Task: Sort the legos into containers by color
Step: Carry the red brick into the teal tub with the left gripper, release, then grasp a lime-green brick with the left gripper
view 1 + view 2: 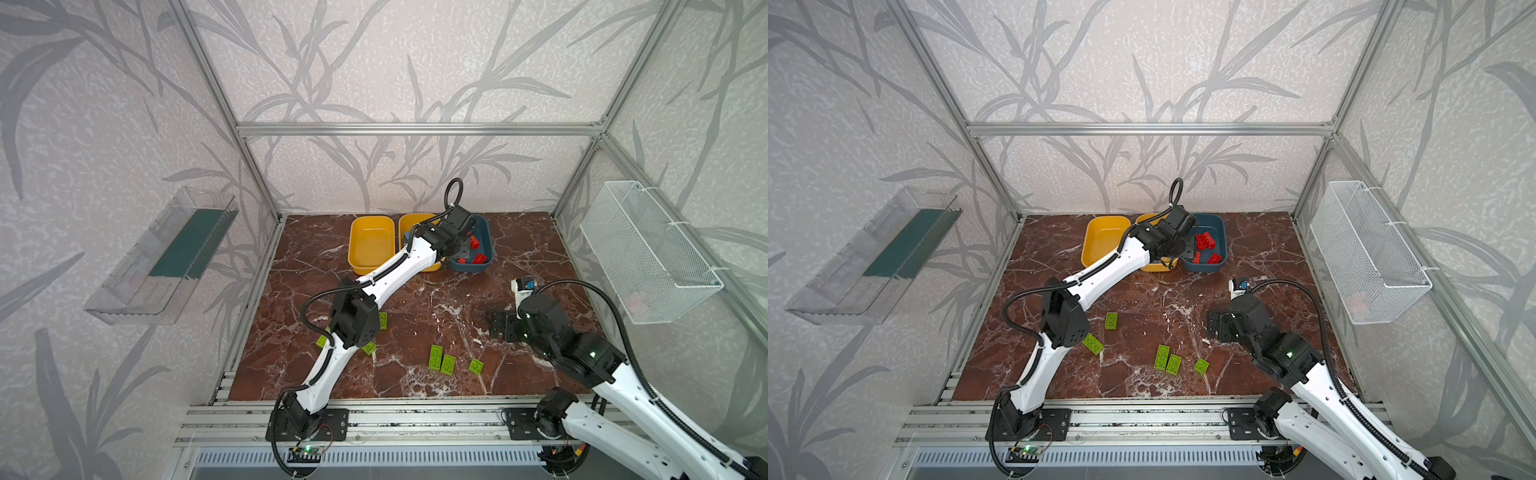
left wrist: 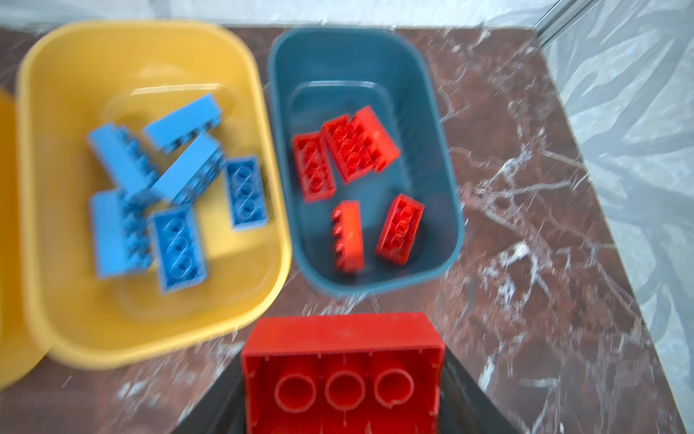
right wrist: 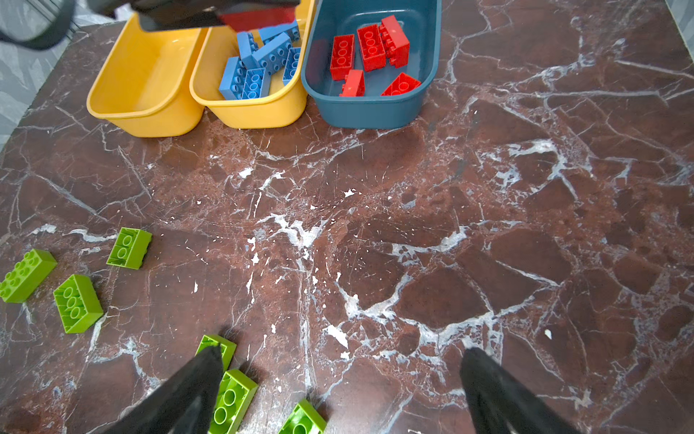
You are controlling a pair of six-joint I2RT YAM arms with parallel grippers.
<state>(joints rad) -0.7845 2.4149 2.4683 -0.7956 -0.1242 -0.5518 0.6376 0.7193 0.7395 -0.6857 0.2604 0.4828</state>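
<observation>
Left wrist: 1 red lego (image 2: 340, 372) between jaws (underside showing).

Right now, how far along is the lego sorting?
Done: six blue bricks lie in the middle yellow tub, five red bricks in the dark blue tub. In hand: the left gripper holds a sixth red brick near that tub; the right gripper is open and empty. Left: six green bricks on the table; the other yellow tub is empty.
</observation>
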